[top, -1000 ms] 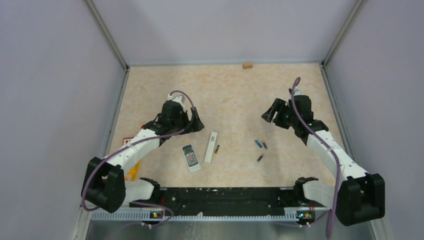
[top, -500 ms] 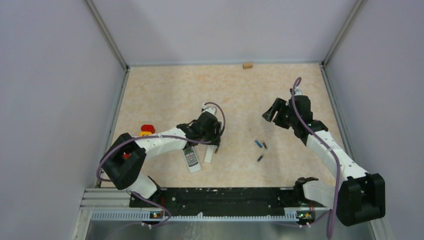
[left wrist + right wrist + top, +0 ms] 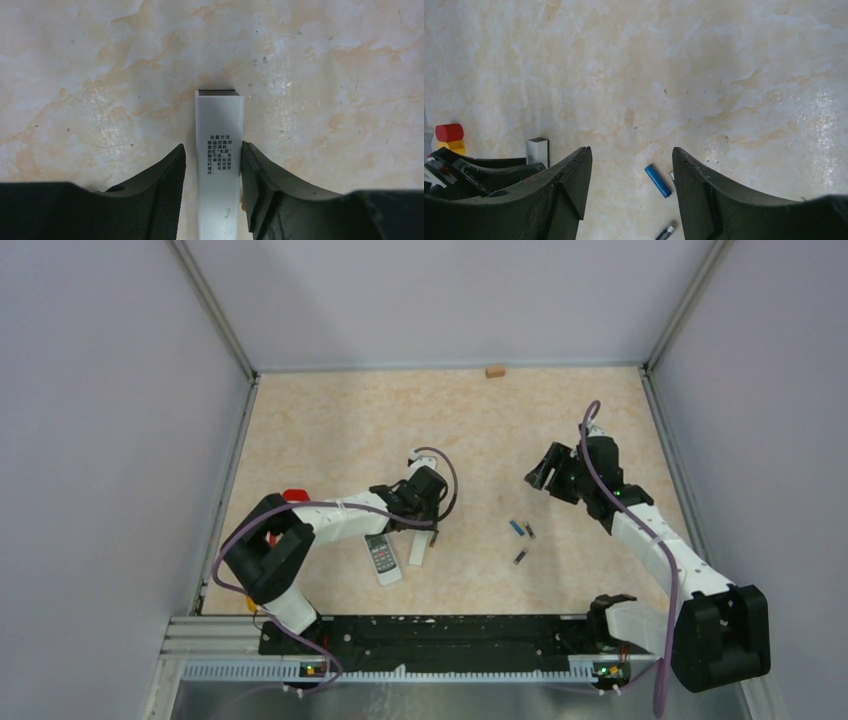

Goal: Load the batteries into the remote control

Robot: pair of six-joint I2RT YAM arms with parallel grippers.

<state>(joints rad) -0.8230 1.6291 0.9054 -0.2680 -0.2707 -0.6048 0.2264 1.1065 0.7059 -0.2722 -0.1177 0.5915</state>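
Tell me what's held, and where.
Nothing is clamped yet. The left gripper straddles the white remote across its width, a gap on one side; the right gripper is open, empty.

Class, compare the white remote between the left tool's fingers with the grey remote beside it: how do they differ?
The white remote is slim, showing printed text; the grey remote is wider, showing buttons. The white remote sits between the fingers of the left tool; the grey remote lies free. Both lie flat on the table, side by side.
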